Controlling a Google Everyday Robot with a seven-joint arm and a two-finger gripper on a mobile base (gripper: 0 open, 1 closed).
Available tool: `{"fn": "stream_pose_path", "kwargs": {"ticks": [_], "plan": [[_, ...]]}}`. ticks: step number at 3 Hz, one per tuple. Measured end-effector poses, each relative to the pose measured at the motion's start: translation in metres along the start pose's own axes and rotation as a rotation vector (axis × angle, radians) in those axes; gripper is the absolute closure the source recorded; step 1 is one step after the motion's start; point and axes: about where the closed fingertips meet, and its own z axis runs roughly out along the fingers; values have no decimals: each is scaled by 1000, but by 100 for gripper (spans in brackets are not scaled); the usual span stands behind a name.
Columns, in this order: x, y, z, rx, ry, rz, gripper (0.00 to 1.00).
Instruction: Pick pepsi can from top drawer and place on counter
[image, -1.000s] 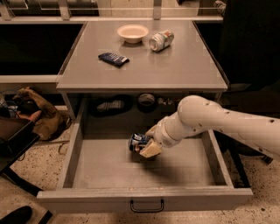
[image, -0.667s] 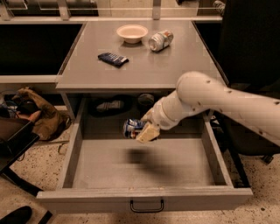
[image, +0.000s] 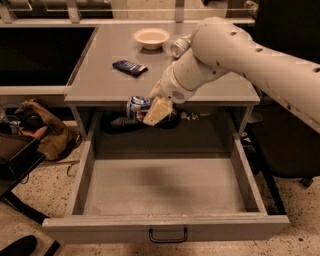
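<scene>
My gripper (image: 150, 108) is shut on the pepsi can (image: 136, 107), a small dark blue can with white markings, held on its side in the air just in front of the counter's front edge and above the back of the open top drawer (image: 165, 187). The drawer's front panel carries a small dark handle (image: 168, 235). The counter (image: 100, 80) is the flat grey top of the cabinet, just behind and above the can. My white arm reaches in from the upper right.
On the counter lie a flat dark blue packet (image: 129, 67), a cream bowl (image: 151, 37) and a silver-white can (image: 179, 46) partly behind my arm. Dark items sit in the cabinet recess behind the drawer. A brown bag (image: 42, 131) lies on the floor at the left.
My gripper has lifted the pepsi can from the drawer floor up and back to the level of the counter's front edge. The view is unchanged.
</scene>
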Motion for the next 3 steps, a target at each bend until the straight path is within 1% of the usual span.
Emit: {"fn": "stream_pose_path", "kwargs": {"ticks": [1, 2, 3], "plan": [[0, 0, 0, 0, 0, 0, 100], [-6, -17, -5, 35, -7, -11, 100], [-21, -61, -18, 133, -23, -38, 100]]}}
